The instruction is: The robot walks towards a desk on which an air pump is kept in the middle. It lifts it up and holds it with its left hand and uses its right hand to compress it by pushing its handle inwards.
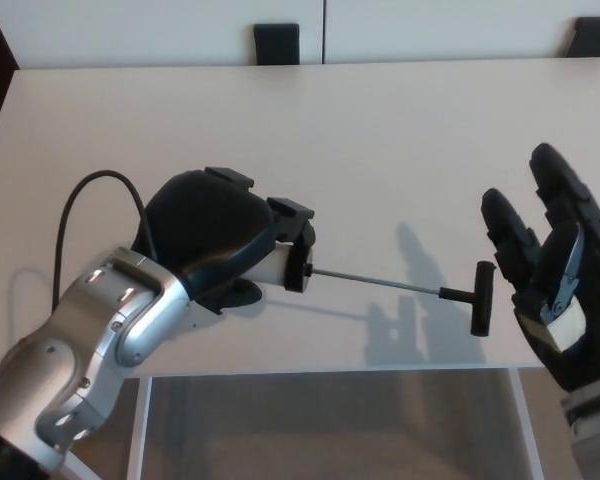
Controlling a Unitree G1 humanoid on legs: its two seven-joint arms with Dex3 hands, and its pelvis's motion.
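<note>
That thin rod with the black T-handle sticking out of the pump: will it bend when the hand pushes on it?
The rod looks like straight metal, so probably stiff. Being thin and fully extended, an off-axis push on the T-handle might flex it.

there's just one view, from up on the robot's head, looking steeply down and forward. the bench (380, 130) fills most of the frame at close range, its far edge along the top, its near edge across the lower part with floor showing beneath.
</note>
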